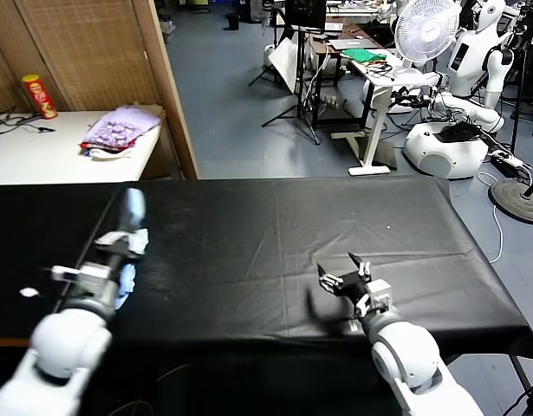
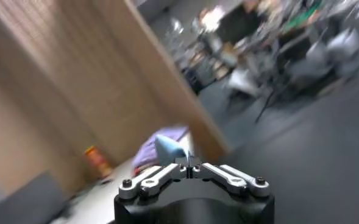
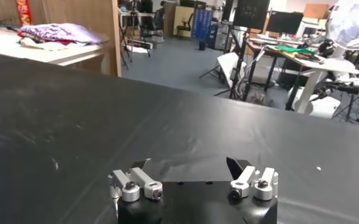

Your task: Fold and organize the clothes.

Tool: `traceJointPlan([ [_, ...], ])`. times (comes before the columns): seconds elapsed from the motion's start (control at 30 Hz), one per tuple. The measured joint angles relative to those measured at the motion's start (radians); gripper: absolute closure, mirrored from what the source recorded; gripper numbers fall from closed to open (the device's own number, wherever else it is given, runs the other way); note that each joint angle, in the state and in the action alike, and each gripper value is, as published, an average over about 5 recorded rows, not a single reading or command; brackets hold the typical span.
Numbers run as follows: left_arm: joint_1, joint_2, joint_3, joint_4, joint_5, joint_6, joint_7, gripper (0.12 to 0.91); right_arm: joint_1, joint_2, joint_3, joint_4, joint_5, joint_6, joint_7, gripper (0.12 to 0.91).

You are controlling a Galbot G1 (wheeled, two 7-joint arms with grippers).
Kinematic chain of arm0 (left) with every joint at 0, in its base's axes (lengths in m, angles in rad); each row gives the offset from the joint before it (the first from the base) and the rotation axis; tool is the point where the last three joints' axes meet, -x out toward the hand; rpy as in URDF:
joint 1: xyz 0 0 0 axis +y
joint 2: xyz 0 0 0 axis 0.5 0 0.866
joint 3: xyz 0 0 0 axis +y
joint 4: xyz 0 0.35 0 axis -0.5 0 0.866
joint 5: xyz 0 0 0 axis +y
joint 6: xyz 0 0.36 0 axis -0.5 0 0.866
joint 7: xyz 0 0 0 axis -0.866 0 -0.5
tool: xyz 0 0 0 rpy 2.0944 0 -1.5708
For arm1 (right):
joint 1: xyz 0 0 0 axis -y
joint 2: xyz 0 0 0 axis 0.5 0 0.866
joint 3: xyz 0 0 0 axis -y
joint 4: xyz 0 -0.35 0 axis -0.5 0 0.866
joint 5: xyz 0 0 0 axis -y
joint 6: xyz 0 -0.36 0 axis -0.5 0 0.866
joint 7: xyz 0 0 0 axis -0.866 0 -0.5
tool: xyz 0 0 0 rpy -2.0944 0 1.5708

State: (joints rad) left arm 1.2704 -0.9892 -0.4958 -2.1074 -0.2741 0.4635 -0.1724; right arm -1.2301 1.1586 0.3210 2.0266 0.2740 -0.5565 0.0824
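The pale sky-blue T-shirt of thin soft fabric (image 1: 130, 227) hangs bunched at the left edge of the black-covered bench (image 1: 283, 243), pinched in the left gripper (image 1: 120, 243), whose fingers are closed tight on a fold of it; in the left wrist view a peak of the blue cloth (image 2: 169, 149) rises just past the shut fingertips. The garment looks lifted and crumpled rather than spread, so the step in hand is probably to carry it onto the bench and lay it flat before any fold. The right gripper (image 1: 354, 283) sits low over the near right part of the bench, fingers spread wide and holding nothing. To do this well, the left arm should draw the shirt toward the middle of the black surface and lower it so the fabric drapes out instead of piling. The free right gripper could then take an opposite hem or shoulder so the two can stretch the cloth even. Thin fabric slips and clings, so a slow drag with a firm pinch seems safer. The purple patterned cloth heap (image 1: 120, 128) on the white side table (image 1: 41, 152) is no part of this.
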Motion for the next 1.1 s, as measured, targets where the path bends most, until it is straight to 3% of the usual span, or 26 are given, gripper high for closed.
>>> traceJointPlan([
  [0.1,-0.017,-0.068,0.103,0.006,-0.010,-0.005,-0.022,0.902,-0.011,0.000,0.002,0.003,0.004,0.004,-0.011,0.227],
  [0.2,-0.022,-0.143,0.189,0.031,0.003,-0.027,-0.016,0.862,-0.013,-0.004,-0.004,0.005,0.026,0.016,-0.030,0.227],
  [0.3,-0.021,-0.203,0.252,0.060,0.027,-0.074,0.026,0.727,-0.004,-0.011,-0.016,-0.001,0.068,0.028,-0.049,0.227],
  [0.43,-0.017,-0.235,0.291,0.073,0.047,-0.141,0.111,0.509,0.017,-0.013,-0.039,-0.016,0.131,0.026,-0.072,0.227],
  [0.53,-0.014,-0.233,0.293,0.063,0.026,-0.201,0.167,0.348,0.043,-0.006,-0.064,-0.032,0.193,0.011,-0.067,0.227],
  [0.6,-0.014,-0.226,0.286,0.051,0.007,-0.240,0.182,0.271,0.069,0.004,-0.085,-0.050,0.248,0.005,-0.051,0.227],
  [0.83,0.013,-0.191,0.232,0.024,-0.010,-0.309,0.158,0.233,0.190,0.078,-0.173,-0.154,0.464,0.003,0.044,0.227],
  [1.1,0.073,-0.184,0.184,0.015,0.008,-0.330,0.145,0.232,0.288,0.190,-0.234,-0.284,0.648,0.003,0.126,0.227],
])
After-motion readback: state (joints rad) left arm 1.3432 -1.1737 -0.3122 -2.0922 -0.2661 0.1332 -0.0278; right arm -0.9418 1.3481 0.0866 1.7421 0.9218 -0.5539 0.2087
